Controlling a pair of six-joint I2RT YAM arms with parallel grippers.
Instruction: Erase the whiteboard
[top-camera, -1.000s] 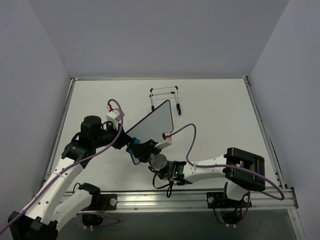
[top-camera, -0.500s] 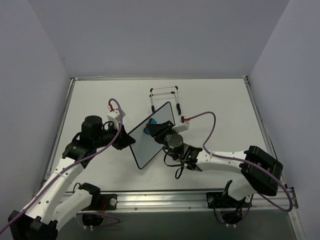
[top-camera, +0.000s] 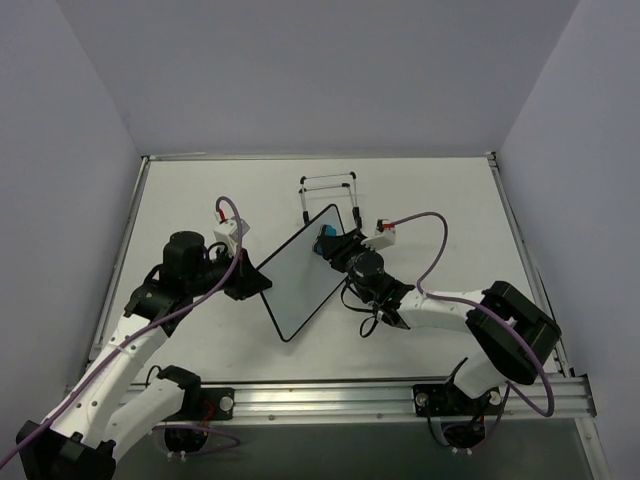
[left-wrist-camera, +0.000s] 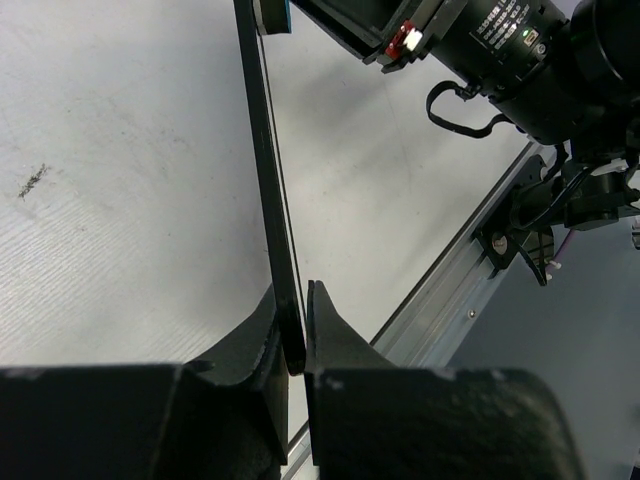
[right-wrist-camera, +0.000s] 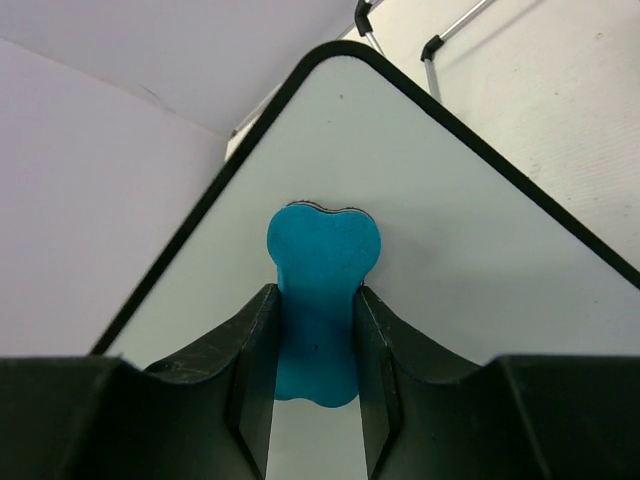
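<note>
Where it stands tilted up off the table, the whiteboard sits between my two grippers, near the table's middle. From above it reads as a diamond, one rounded corner pointing toward the far wall. Its face shows plain white inside the thin black frame.

My left gripper is clamped on the board's left edge. The left wrist view shows the board edge-on, running straight away from the camera, with one finger pressed on each side of the frame. That grip alone carries the board. I cannot tell whether its lowest corner touches the table.

My right gripper is on the opposite side, at the board's white face and close to the far corner. Its fingers are closed on a blue eraser. The eraser's lobed tip projects beyond the fingertips and lies flat against the white surface. In the right wrist view the eraser sits just below the board's rounded corner, about midway between the two frame edges that meet there.

A wire easel stand rests on the table just beyond that far corner, apart from the board. A purple cable loops from my right wrist over the table to the right of the board.
</note>
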